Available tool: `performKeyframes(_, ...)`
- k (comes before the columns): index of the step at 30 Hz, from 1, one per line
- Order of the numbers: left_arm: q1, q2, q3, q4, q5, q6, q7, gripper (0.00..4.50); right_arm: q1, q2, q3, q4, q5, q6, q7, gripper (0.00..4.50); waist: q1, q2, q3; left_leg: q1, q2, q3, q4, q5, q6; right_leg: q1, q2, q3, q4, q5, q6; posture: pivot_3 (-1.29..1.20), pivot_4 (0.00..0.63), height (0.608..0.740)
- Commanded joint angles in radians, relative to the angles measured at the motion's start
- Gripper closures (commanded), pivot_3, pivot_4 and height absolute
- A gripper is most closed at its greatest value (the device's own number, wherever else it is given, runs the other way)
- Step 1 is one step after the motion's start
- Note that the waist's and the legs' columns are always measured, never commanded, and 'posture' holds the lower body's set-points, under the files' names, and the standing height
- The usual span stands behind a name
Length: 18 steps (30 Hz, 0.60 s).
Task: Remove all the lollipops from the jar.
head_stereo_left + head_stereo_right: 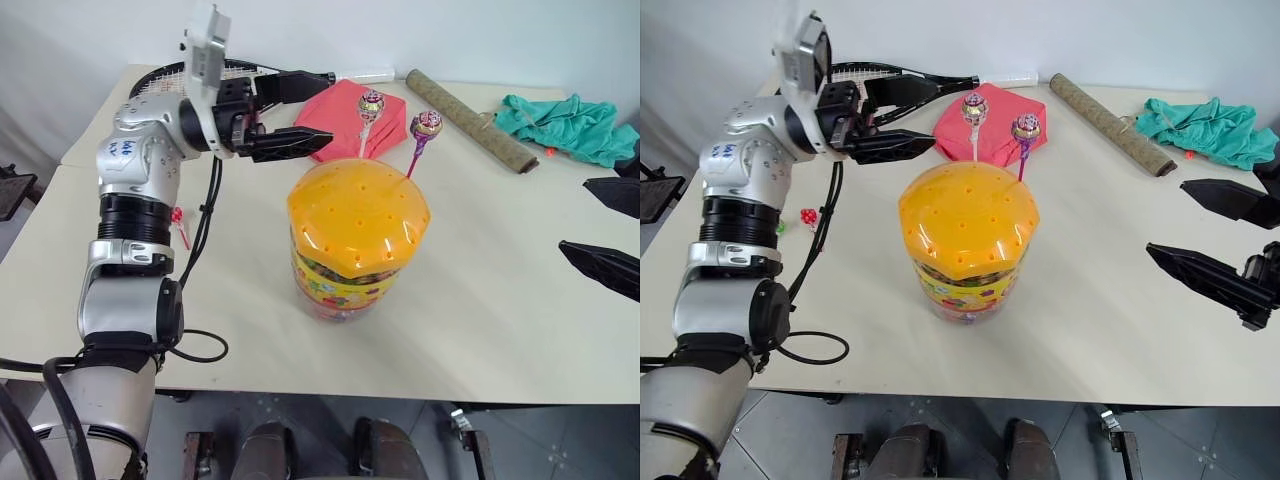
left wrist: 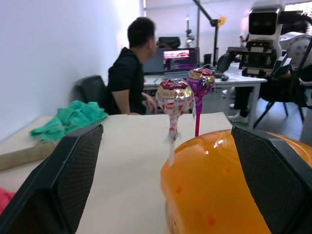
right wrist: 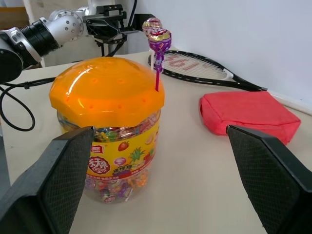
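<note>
The jar (image 1: 358, 240) stands upright mid-table, a clear tub with a yellow-red label under an orange domed lid with holes. Two lollipops stand in the lid's far side: a pink-and-white one (image 1: 371, 106) on a white stick and a purple one (image 1: 426, 125). My left gripper (image 1: 330, 105) is open, level, just left of and behind the jar top, pointing toward the two lollipops, which stand between its fingers (image 2: 63, 180) in the left wrist view. My right gripper (image 1: 1168, 218) is open, well to the right of the jar. A small red lollipop (image 1: 809, 216) lies on the table by my left arm.
A red pouch (image 1: 340, 120) lies behind the jar, a tennis racket (image 1: 165, 78) at the back left, a cardboard tube (image 1: 470, 120) and a teal cloth (image 1: 565, 125) at the back right. A person (image 2: 129, 73) sits at a desk beyond the table.
</note>
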Motion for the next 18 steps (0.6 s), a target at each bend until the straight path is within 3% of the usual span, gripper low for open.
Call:
performKeyframes(1, -0.079, -0.050, -0.005, 0.091, 0.024, -0.056, -0.005, 0.02, 0.014, 0.015, -0.062, -0.038, 0.024, -0.013, -0.024, 0.00, 0.000, 0.000, 0.000, 0.000, 0.000, 0.000, 0.000, 0.000, 0.000, 0.000, 0.000, 0.000, 0.000, 0.000, 0.000, 0.00, 0.150, 0.740)
performKeyframes(5, -0.115, -0.090, -0.032, 0.173, 0.082, -0.149, -0.012, 0.02, 0.045, 0.034, -0.082, -0.070, 0.038, -0.011, -0.051, 0.00, -0.001, 0.000, 0.000, 0.000, 0.000, -0.001, 0.000, 0.000, 0.000, 0.000, 0.000, 0.000, 0.000, 0.000, 0.000, 0.00, 0.150, 0.740)
performKeyframes(18, -0.218, -0.105, -0.006, 0.222, 0.100, -0.050, 0.042, 3.89, 0.085, 0.066, -0.090, -0.102, 0.057, -0.036, -0.098, 0.00, 0.000, 0.000, 0.000, -0.001, 0.000, -0.001, 0.000, 0.000, 0.000, 0.000, 0.000, -0.001, -0.001, 0.000, 0.000, 0.00, 0.150, 0.740)
